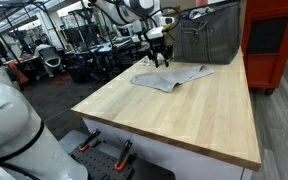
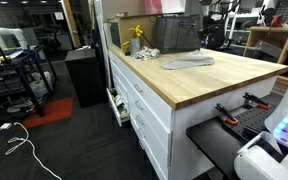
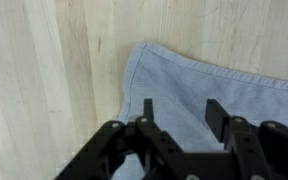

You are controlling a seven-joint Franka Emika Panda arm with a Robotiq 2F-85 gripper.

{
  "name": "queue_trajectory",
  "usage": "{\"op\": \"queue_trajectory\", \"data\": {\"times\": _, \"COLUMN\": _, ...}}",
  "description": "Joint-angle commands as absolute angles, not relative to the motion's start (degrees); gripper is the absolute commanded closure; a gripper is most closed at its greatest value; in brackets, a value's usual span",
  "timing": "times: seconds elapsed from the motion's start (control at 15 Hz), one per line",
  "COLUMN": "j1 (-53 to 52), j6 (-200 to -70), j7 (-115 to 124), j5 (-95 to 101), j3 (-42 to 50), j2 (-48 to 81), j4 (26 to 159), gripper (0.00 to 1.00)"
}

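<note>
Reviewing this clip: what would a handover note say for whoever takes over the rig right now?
Gripper: open and empty, over the cloth near one corner.
Cloth: lies mostly flat on the wooden table, with a grey container behind it.
Done: the cloth is down on the table, free of the jaws.
Left: the arm is not yet drawn clear of the cloth.
</note>
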State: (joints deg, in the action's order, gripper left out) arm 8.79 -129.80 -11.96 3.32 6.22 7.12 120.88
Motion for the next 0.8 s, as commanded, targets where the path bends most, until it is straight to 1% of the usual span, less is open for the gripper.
{"op": "queue_trajectory", "data": {"times": 0.0, "j1": 7.93, "j6": -129.12, "j7": -12.66, "j5": 2.4, "j3": 5.74, "j2": 6.56, "j4": 118.78, "gripper": 0.12}}
{"op": "queue_trajectory", "data": {"times": 0.07, "j1": 7.76, "j6": -128.79, "j7": -13.3, "j5": 1.89, "j3": 5.4, "j2": 6.63, "j4": 118.06, "gripper": 0.03}}
{"op": "queue_trajectory", "data": {"times": 0.13, "j1": 7.61, "j6": -128.76, "j7": -13.89, "j5": 1.5, "j3": 5.06, "j2": 6.79, "j4": 117.5, "gripper": 0.0}}
{"op": "queue_trajectory", "data": {"times": 0.73, "j1": 6.23, "j6": -125.32, "j7": -15.58, "j5": 0.52, "j3": 3.17, "j2": 10.77, "j4": 113.77, "gripper": 0.0}}
